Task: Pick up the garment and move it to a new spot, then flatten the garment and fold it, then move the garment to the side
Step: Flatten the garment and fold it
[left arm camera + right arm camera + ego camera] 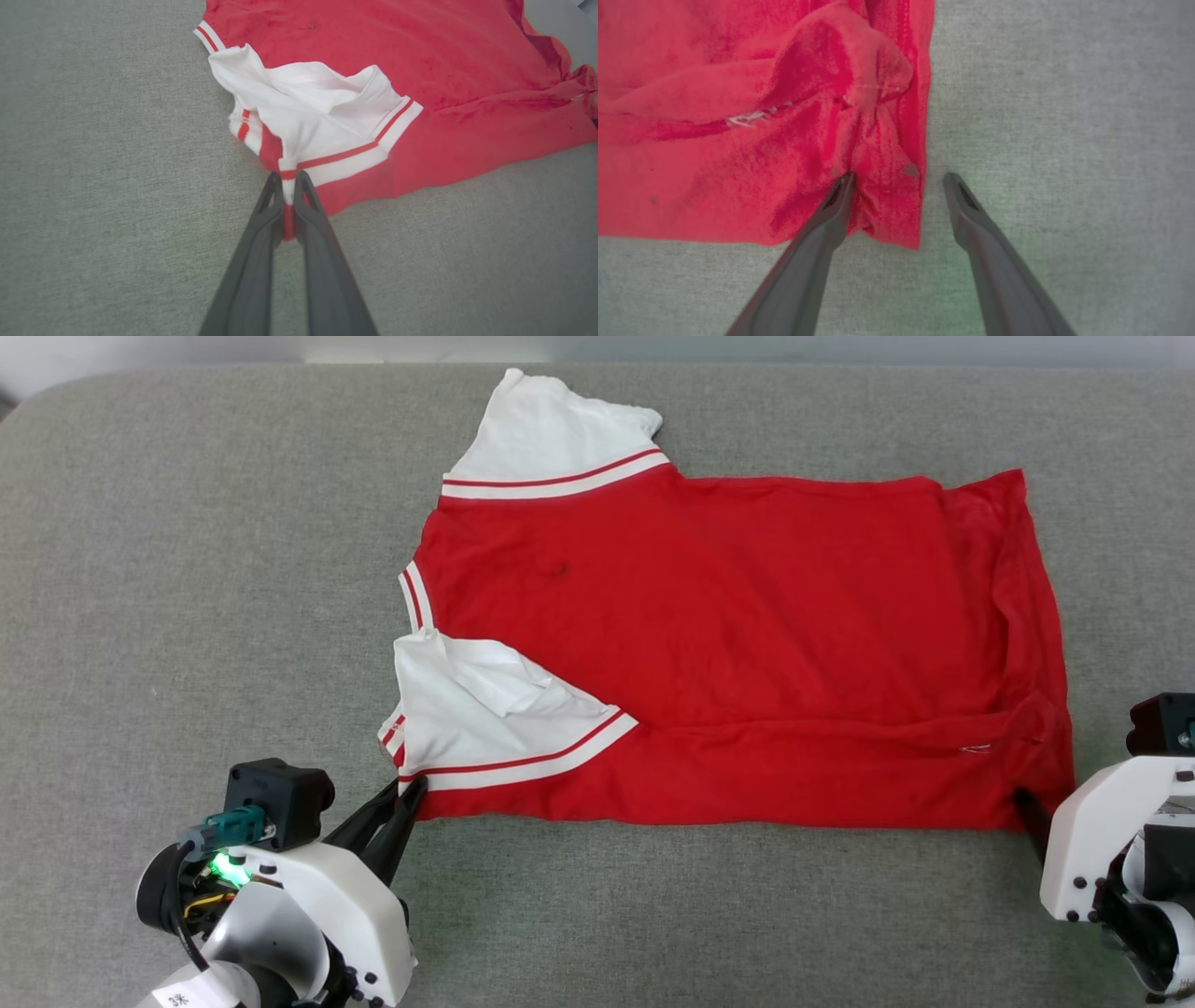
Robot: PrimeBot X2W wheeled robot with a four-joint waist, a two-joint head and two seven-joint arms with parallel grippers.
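The garment (709, 616), spread on the grey table (187, 569), looks light and limp, best taken at corners: left hand (289, 179) clamped on its sleeve trim (336, 156), right hand (900, 177) parted astride the hem corner (896, 224).

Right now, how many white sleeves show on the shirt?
2. Far sleeve lies flat; near sleeve is crumpled over the red body, its trim in the left pincer.

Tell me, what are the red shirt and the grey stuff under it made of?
The red T-shirt with white sleeves looks like thin, soft knitted cloth with a matte finish: it creases and bunches at the near sleeve and hem. The grey surface under it seems to be a coarse woven fabric, matte and speckled; what lies beneath cannot be told.
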